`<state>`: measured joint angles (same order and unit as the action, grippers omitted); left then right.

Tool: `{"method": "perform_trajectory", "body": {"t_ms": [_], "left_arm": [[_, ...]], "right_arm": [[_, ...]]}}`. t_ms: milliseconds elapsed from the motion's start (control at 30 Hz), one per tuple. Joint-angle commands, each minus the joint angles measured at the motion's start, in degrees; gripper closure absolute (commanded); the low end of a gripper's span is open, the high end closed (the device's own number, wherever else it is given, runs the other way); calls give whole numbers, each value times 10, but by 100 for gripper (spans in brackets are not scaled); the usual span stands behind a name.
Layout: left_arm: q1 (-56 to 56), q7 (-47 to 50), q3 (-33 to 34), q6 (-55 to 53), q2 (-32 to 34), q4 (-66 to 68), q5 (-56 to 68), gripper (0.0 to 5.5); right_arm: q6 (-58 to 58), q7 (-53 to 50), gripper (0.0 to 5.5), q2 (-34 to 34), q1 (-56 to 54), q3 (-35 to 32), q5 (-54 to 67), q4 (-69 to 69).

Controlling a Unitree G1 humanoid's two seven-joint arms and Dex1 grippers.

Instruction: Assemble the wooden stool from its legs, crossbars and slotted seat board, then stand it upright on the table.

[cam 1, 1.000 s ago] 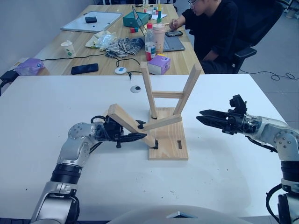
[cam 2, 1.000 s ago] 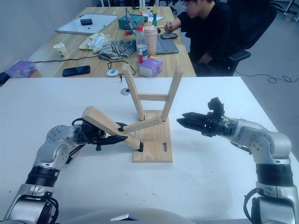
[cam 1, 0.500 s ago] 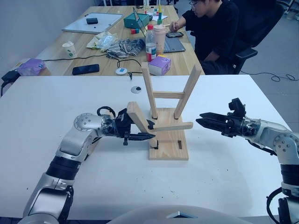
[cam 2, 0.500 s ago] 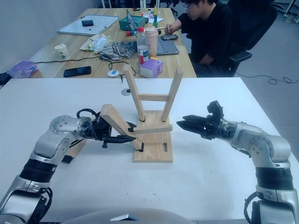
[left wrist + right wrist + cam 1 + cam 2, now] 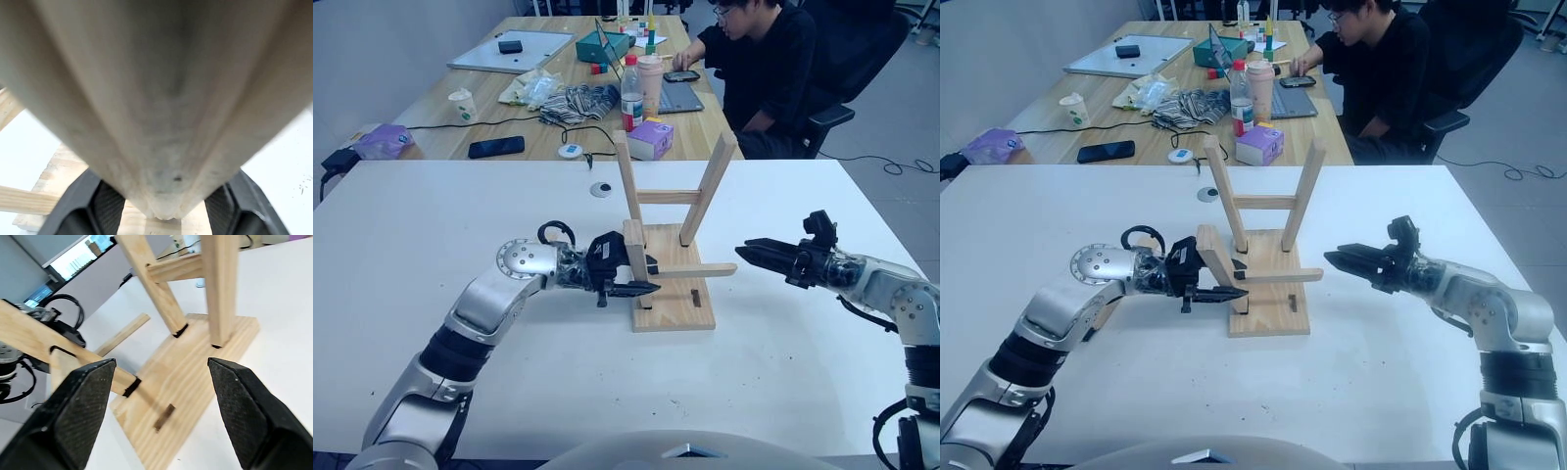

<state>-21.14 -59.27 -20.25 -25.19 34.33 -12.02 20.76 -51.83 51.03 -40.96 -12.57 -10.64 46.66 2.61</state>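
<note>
The slotted seat board [image 5: 674, 300] lies flat on the white table. Two legs [image 5: 626, 191] joined by a crossbar [image 5: 668, 197] stand in its far end. My left gripper [image 5: 631, 287] is shut on a third leg [image 5: 636, 257], held almost upright at the board's near left corner. A crossbar [image 5: 700, 270] sticks out from that leg toward my right gripper [image 5: 759, 250], which hovers open just off the bar's free end. The left wrist view shows the held leg [image 5: 161, 98] between the fingers [image 5: 83, 205]. The right wrist view shows the board [image 5: 195, 357] beyond the gripper [image 5: 161, 362].
A loose wooden bar [image 5: 122, 333] lies on the table beside the board, partly under my left arm [image 5: 1108, 309]. A small black disc [image 5: 599, 189] sits behind the stool parts. Beyond the white table stands a cluttered wooden desk [image 5: 440, 108] where a person sits.
My left gripper has carried the leg and its crossbar to the right and tipped the leg from slanted to nearly upright at the board. The right gripper stayed open and drew back slightly.
</note>
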Motion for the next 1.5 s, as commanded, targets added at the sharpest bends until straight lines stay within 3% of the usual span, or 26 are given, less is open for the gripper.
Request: {"method": "perform_trajectory", "body": {"t_ms": [33, 267, 433, 733, 900, 1000, 1167, 1500], "left_arm": [[41, -2, -71, -141, 19, 99, -31, 347], [47, -3, -137, -115, 2, 150, -68, 347], [94, 9, -184, -105, 25, 78, -85, 347], [199, 49, -200, -143, 75, -22, -45, 347], [255, 25, -127, -121, 170, 11, -28, 347], [225, -29, -80, -85, 241, 63, -24, 347], [146, -107, -69, -44, 306, 94, -23, 347], [240, -7, -150, 25, 223, 165, -68, 347]], "right_arm": [[28, -7, 205, 9, 2, -9, -29, 42], [39, -10, 205, 19, 18, -9, -39, 48], [31, -11, 205, 18, 29, -14, -40, 40], [-4, -15, 205, -2, 66, -26, -27, 10], [-19, -9, 205, -16, 52, -21, -34, 21], [-11, -26, 205, -1, 77, -44, -31, 10], [10, -59, 205, 44, 108, -67, -24, -15], [2, -45, 205, 32, 78, -54, -42, 5]]}}
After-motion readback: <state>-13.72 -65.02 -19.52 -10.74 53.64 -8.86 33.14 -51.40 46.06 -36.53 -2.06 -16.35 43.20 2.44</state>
